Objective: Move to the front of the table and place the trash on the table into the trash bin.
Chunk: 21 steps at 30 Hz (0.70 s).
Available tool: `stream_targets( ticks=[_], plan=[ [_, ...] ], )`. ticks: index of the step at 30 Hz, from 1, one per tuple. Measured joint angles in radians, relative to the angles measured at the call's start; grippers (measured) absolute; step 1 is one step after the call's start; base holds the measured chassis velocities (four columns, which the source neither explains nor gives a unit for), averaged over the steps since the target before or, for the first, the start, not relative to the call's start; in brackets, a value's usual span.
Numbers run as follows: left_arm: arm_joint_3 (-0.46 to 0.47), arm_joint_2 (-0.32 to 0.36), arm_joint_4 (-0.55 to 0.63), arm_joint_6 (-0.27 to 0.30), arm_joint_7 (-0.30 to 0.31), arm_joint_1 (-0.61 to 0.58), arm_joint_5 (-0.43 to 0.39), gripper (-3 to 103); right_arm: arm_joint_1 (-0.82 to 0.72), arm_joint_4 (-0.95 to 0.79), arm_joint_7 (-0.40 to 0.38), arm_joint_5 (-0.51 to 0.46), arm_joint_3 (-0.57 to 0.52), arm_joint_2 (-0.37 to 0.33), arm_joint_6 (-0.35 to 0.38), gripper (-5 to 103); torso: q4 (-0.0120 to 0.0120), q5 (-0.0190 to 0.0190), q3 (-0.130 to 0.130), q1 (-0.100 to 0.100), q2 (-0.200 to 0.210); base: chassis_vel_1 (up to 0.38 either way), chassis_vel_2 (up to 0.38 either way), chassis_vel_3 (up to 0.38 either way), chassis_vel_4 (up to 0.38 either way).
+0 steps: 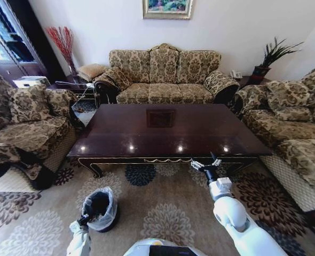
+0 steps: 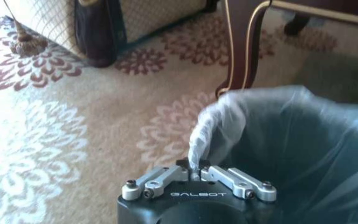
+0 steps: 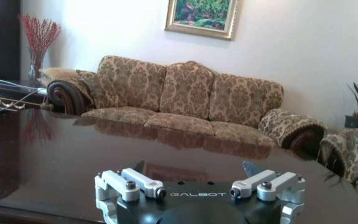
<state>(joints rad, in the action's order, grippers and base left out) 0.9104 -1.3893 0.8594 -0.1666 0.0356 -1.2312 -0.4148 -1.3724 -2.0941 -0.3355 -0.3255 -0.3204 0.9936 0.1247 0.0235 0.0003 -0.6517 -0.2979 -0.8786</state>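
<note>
The trash bin (image 1: 99, 208) is beside our left pincer (image 2: 195, 174), which pinches its bag liner (image 2: 211, 126). The tabletop (image 1: 168, 130) ahead of our right pincer (image 3: 197, 167), spread wide, carries no trash; we judge clearing done.

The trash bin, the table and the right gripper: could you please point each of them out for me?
trash bin (image 1: 112, 205), head view, bag-lined rim.
table (image 1: 147, 133), head view, bare dark top.
right gripper (image 1: 205, 164), head view, between its fingertips at the table's front edge.

White rounded arms; black claw (image 3: 199, 179) body marked GALBOT, silver screwed finger links.
</note>
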Motion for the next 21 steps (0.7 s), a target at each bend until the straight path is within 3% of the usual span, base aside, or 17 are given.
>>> stream_targets(
  ticks=[4, 6, 8, 11, 12, 14, 15, 19, 21],
  plan=[
    [0.003, -0.006, 0.018, -0.004, -0.023, -0.014, -0.015, 28, 0.008, -0.001, 0.002, -0.007, 0.002, -0.005, 0.0, 100, 0.0003, -0.0005, 0.0, 0.0, 0.0, 0.0, 0.0, 0.0, 0.0],
    [0.003, -0.006, 0.021, -0.003, -0.024, -0.017, -0.019, 28, 0.009, -0.001, 0.002, -0.007, 0.004, -0.006, 0.0, 100, 0.0001, -0.0003, 0.0, 0.0, 0.0, 0.0, 0.0, 0.0, 0.0],
    [0.004, -0.006, 0.026, -0.003, -0.024, -0.021, -0.023, 34, 0.01, -0.002, 0.002, -0.007, 0.005, -0.006, 0.0, 100, 0.0001, -0.0002, 0.0, 0.0, 0.0, 0.0, 0.0, 0.0, 0.0],
    [0.006, -0.002, 0.066, 0.0, -0.025, -0.049, -0.04, 50, 0.01, -0.006, 0.002, -0.007, 0.007, -0.007, 0.001, 100, 0.0003, -0.0003, 0.0, 0.0, 0.0, 0.0, 0.0, 0.0, 0.0],
    [0.006, -0.002, 0.066, 0.0, -0.025, -0.049, -0.04, 50, 0.01, -0.006, 0.002, -0.007, 0.007, -0.007, 0.001, 100, 0.0003, -0.0003, 0.0, 0.0, 0.0, 0.0, 0.0, 0.0, 0.0],
    [0.008, -0.001, 0.14, 0.008, -0.025, -0.081, -0.048, 61, 0.009, -0.011, 0.002, -0.007, 0.007, -0.006, 0.001, 100, 0.0002, -0.0006, 0.0, 0.0, 0.0, 0.0, 0.0, 0.0, 0.0],
    [0.008, -0.001, 0.14, 0.008, -0.025, -0.081, -0.048, 61, 0.009, -0.011, 0.002, -0.007, 0.007, -0.006, 0.001, 100, 0.0002, -0.0006, 0.0, 0.0, 0.0, 0.0, 0.0, 0.0, 0.0],
    [0.033, -0.004, 0.405, 0.01, -0.008, -0.175, -0.031, 82, 0.008, -0.028, 0.001, -0.011, 0.006, -0.012, 0.008, 100, -0.0001, -0.0002, 0.0, 0.0, 0.0, 0.0, 0.0, 0.0, 0.0],
    [0.038, -0.004, 0.438, 0.005, -0.009, -0.187, -0.024, 82, 0.008, -0.031, 0.001, -0.013, 0.005, -0.014, 0.009, 100, -0.0001, -0.0002, 0.0, 0.0, 0.0, 0.0, 0.0, 0.0, 0.0]
  ],
)
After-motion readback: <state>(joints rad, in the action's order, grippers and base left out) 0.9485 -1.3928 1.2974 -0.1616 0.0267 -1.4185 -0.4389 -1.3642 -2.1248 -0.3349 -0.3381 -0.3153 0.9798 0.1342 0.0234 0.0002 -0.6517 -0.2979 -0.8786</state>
